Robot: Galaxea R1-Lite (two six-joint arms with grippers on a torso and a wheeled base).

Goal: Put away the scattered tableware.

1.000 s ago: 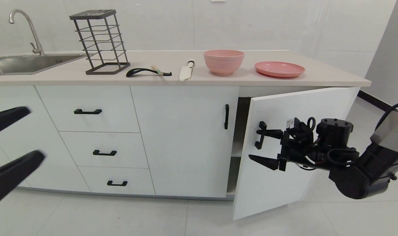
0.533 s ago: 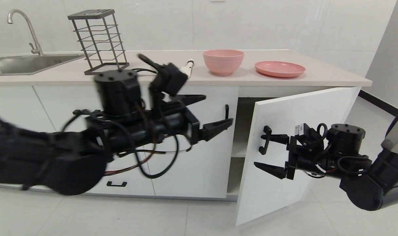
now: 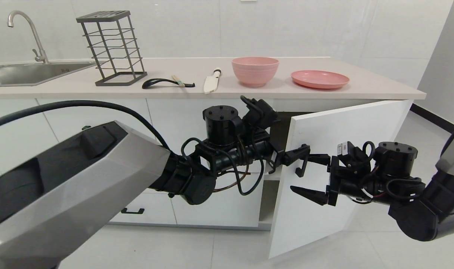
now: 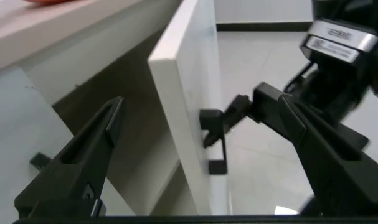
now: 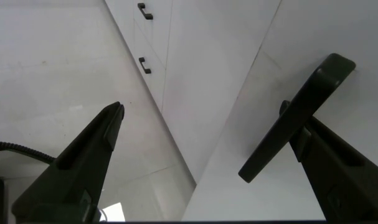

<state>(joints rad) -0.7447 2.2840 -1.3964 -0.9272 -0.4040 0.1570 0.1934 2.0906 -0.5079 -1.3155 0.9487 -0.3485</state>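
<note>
Closest in: left gripper (image 3: 287, 156), fingers spread wide, straddling the free edge of the open cabinet door (image 3: 346, 123). One finger on the cabinet side of the door, the other on the outer side by the black door handle (image 3: 298, 170). Just beside it, facing the door's outer face: right gripper (image 3: 303, 173), fingers likewise apart, holding nothing, upper finger at the handle, lower finger below it.

Above and behind, on the countertop (image 3: 380, 89), all tableware well apart from both grippers. Pink plate (image 3: 319, 79) over the open door, pink bowl (image 3: 255, 70) near it to the left. Then white knife (image 3: 211, 81) and black spoon (image 3: 161, 82), a pale wooden piece (image 3: 178, 80) across the spoon's handle. Farther left, upright wire rack (image 3: 113, 46), then steel sink (image 3: 32, 73) with tap (image 3: 27, 31).
</note>
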